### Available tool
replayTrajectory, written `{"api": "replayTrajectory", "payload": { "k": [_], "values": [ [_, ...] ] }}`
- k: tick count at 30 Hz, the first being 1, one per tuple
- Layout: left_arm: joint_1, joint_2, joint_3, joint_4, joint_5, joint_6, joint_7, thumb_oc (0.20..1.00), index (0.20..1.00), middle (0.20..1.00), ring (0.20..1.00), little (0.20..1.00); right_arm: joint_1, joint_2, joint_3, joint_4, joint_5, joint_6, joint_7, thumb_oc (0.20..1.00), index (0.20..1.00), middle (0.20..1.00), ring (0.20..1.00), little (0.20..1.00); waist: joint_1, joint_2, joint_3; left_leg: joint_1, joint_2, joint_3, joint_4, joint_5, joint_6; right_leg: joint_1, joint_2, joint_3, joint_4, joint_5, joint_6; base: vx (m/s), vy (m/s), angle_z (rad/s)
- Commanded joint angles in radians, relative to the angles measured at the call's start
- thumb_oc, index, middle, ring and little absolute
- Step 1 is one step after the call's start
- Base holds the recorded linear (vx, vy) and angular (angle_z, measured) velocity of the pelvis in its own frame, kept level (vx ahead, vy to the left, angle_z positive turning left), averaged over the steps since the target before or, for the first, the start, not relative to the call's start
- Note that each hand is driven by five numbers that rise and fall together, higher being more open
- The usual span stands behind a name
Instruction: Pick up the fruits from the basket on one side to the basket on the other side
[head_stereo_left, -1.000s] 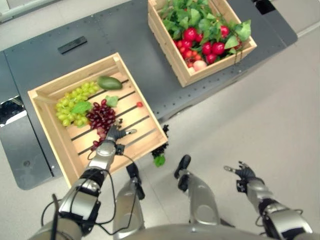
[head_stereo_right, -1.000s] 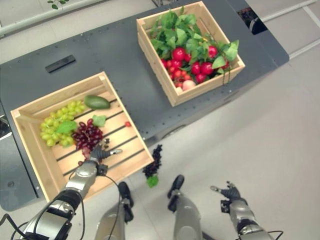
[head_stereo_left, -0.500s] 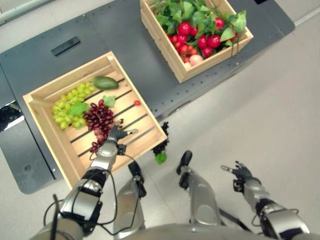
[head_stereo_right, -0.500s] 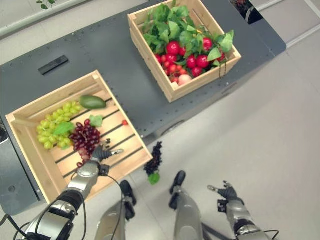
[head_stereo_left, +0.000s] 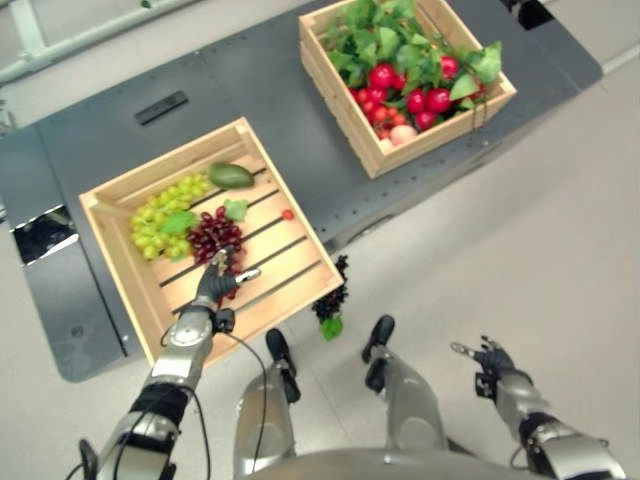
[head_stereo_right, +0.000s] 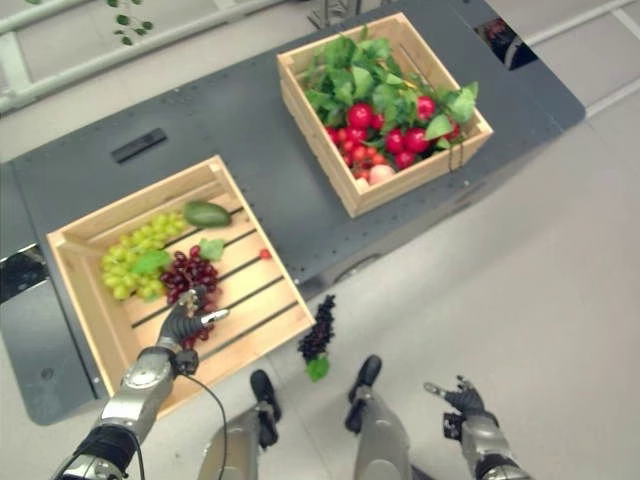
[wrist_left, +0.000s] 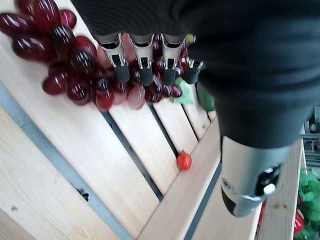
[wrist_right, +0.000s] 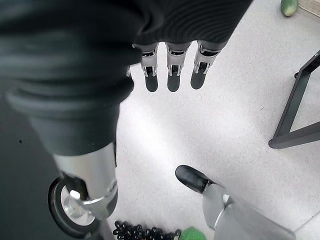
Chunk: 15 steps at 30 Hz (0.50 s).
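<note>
The left hand (head_stereo_left: 216, 284) draws its relaxed, spread fingers (wrist_left: 145, 70) up from the red grapes (head_stereo_left: 213, 236); nothing is lifted yet, and the right hand (head_stereo_left: 493, 358) hangs open.

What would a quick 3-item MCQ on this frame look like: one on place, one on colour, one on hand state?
1. Where does the dark grape bunch outside the crates lie?
A. On the floor by the table edge
B. In the leafy crate
C. In the right hand

2. What colour are the grapes under the left hand?
A. Green
B. Dark red
C. Yellow

3. How is the right hand?
A. Curled round an apple
B. Open, holding nothing
C. Pressed on the table

Key: 1 A, the bunch lies on the pale floor below the near crate. 2 B, the left wrist view shows the fingers over the red grapes. 3 B, its fingers are straight above bare floor.
</note>
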Motion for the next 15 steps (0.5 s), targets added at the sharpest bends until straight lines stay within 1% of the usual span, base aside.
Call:
{"api": "replayTrajectory", "payload": {
  "k": [1,9,13,15],
  "values": [
    [0.013,0.027,0.043,-0.054,-0.043,-0.046,-0.01,1.0,1.0,1.0,1.0,1.0,0.012,-0.027,-0.029,0.01,0.036,-0.032,0.002,1.0,1.0,1.0,1.0,1.0,0.027,-0.023,0.008,-0.018,0.0,-0.035,0.017,-0.009,-0.04,0.013,-0.057,-0.073,0.013,-0.003,0.094,0.01,-0.016,0.17],
    [0.04,0.019,0.091,-0.018,-0.036,-0.041,-0.001,1.0,1.0,1.0,1.0,1.0,0.018,-0.027,-0.042,0.019,0.036,-0.033,0.007,1.0,1.0,1.0,1.0,1.0,0.036,-0.016,0.001,-0.01,-0.003,-0.042,-0.005,0.004,-0.044,0.023,-0.05,-0.081,0.002,-0.002,0.095,0.01,-0.018,0.07],
    [0.022,0.009,0.094,0.032,-0.023,-0.033,0.014,1.0,1.0,1.0,1.0,1.0,0.014,-0.03,-0.04,0.019,0.036,-0.032,0.005,1.0,1.0,1.0,1.0,1.0,0.032,-0.017,0.004,-0.012,-0.001,-0.044,-0.003,0.005,-0.044,0.021,-0.048,-0.081,0.002,-0.003,0.094,0.0,-0.004,0.04],
    [-0.004,0.004,0.087,0.075,-0.004,-0.024,0.024,1.0,1.0,1.0,1.0,1.0,0.012,-0.03,-0.032,0.012,0.032,-0.031,0.005,1.0,1.0,1.0,1.0,1.0,0.026,-0.023,0.008,-0.013,0.001,-0.042,-0.003,0.007,-0.045,0.017,-0.044,-0.076,0.001,0.0,0.094,0.0,0.0,0.0]
  ]
}}
